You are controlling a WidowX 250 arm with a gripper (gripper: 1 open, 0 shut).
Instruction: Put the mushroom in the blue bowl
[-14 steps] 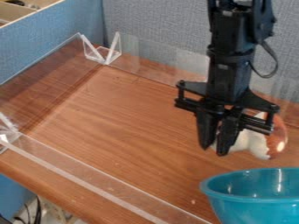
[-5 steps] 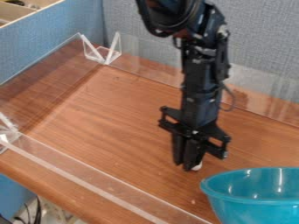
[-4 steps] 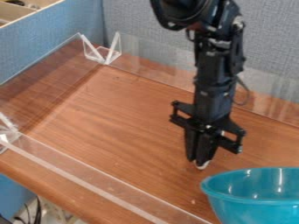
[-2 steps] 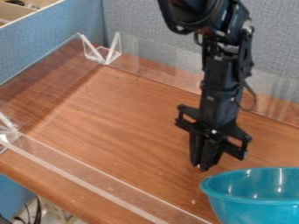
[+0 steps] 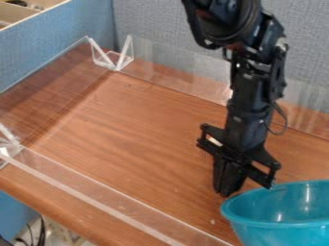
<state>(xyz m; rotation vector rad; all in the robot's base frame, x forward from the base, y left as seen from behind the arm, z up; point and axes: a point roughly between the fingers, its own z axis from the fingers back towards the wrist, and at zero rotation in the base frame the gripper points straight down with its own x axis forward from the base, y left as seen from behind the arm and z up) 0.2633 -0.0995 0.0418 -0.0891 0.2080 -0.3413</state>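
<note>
1. The black robot fingers [image 5: 237,184] point down, pressed together, just left of the glossy turquoise plastic bowl [image 5: 278,217] at the near right of the wooden desk [image 5: 115,135].
2. The mushroom cannot be made out.

One blue bowl [image 5: 286,219], one robot arm [image 5: 251,86] and two clear corner brackets [image 5: 113,53].
</note>
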